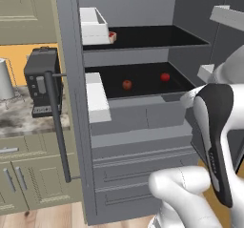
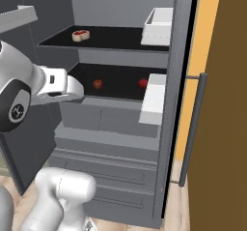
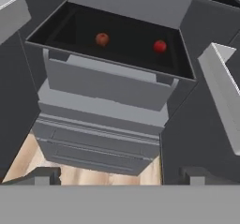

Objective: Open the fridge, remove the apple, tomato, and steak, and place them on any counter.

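Fingers [image 3: 47, 175] of the gripper [image 3: 119, 176] stood wide apart with nothing between them, the two dark tips rising at the bottom of the hand view, one at each side. Beyond the tips, past the gap between them, stood the open fridge [image 3: 105, 85], its grey drawers stacked nearest the tips over a strip of wooden floor [image 3: 28, 157]. Farther ahead of the fingers, on the lower black shelf [image 3: 131, 45], lay two small red fruits well apart from each other: a duller red-brown apple [image 3: 102, 39] toward the side of the pointed finger, and a brighter red tomato [image 3: 160, 46] toward the other finger. Neither fruit touched the gripper.

From the base cameras the steak [image 2: 80, 35] lay on the upper shelf [image 2: 116, 39], one level above the fruits and farther from the fingers than they were, near a white door bin [image 1: 93, 26] in the left base view. The fridge doors were swung open to both sides, and the long bar handle [image 1: 58, 127] stood away from the body. Past the left door the counter [image 1: 28, 119] carried a dark coffee machine [image 1: 42, 79], well to the side of the fingers.
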Available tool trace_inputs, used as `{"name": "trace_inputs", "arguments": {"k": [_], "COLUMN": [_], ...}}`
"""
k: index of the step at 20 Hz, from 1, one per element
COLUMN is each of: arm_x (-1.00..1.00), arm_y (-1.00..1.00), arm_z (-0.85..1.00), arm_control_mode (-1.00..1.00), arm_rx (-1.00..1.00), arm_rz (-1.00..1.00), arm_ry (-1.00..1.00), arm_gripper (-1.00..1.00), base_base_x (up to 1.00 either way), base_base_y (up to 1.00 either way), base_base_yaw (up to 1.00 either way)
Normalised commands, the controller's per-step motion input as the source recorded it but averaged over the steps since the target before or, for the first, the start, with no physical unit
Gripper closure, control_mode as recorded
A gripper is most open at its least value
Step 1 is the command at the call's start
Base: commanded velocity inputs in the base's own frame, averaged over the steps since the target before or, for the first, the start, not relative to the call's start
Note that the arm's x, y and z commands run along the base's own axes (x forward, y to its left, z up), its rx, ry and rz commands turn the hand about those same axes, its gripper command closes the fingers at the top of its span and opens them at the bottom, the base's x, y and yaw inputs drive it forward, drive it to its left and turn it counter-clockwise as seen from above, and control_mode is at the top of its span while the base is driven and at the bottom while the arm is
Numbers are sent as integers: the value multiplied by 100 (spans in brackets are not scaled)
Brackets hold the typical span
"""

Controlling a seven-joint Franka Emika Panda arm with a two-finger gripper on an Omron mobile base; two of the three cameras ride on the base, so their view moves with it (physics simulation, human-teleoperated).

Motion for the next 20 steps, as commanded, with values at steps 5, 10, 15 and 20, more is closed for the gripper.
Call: {"name": "trace_inputs", "arguments": {"k": [5, 10, 15, 20], "arm_x": [16, 15, 0, 0], "arm_y": [2, 0, 0, 0], "arm_z": [0, 0, 0, 0], "arm_control_mode": [-100, 100, 100, 100], "arm_rx": [3, 1, 0, 0], "arm_rz": [6, 2, 0, 0], "arm_ry": [-2, 0, 0, 0], "arm_gripper": [-100, -100, -100, -100], "base_base_x": [0, 67, 88, 5], "base_base_y": [0, 0, 0, 0], "base_base_yaw": [0, 2, 1, 0]}}
